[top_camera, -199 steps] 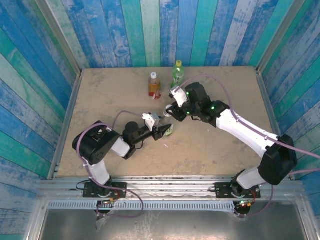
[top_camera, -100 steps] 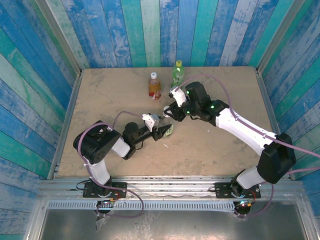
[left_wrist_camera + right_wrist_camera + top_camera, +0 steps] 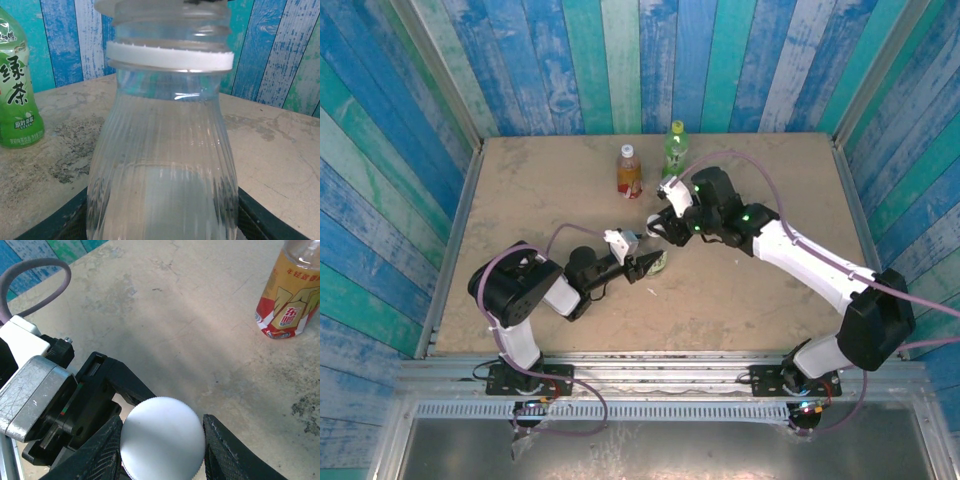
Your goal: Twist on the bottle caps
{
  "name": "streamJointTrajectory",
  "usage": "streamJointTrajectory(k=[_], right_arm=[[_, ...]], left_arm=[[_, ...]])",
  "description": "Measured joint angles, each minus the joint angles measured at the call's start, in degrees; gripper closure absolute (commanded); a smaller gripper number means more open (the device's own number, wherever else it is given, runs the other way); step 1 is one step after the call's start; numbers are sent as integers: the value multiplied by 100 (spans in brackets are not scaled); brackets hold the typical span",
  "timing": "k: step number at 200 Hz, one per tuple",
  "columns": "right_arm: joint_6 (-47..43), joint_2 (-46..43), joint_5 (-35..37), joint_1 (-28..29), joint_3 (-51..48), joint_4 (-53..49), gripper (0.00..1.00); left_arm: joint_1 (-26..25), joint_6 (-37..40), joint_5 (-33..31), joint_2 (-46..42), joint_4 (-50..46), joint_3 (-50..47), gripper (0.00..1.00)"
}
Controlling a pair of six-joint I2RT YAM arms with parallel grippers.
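The white cap [image 3: 162, 432] is pinched by its rim between the two fingers of the right gripper [image 3: 162, 452]. It is held over the middle of the tabletop [image 3: 520, 190], directly above the left gripper [image 3: 80, 400]. The left gripper is clamped on the clear bottle [image 3: 162, 165], which stands upright between its dark fingers [image 3: 60, 222]. The left wrist view shows that bottle's bare threaded neck and white collar ring [image 3: 170, 56], which the cap hides in the right wrist view; whether cap and neck touch cannot be told. From above, the two grippers meet at one spot. The other bottles stand well apart from them near the far edge: the amber bottle [image 3: 629, 175] wearing a whitish cap [image 3: 628, 151] and the green bottle [image 3: 674, 152] wearing a yellow-green cap [image 3: 677, 127]. That makes three bottles and three caps, two caps already sitting on bottles
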Motion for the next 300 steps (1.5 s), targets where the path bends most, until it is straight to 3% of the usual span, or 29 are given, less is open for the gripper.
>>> streamJointTrajectory(k=[89,203,259,300], right_arm=[[-267,-26,50,153,7,-157,56],[-514,260,763,400,702,-1080,58],[-393,271,828,420,702,-1058,58],[-313,195,846,426,601,-979,51]], left_arm=[[-11,-7,-59,2,140,-120,53],[-22,-4,4,2,-33,-7,53],[-22,-28,-9,2,-35,-4,53],[-22,-24,-15,2,-37,2,53]])
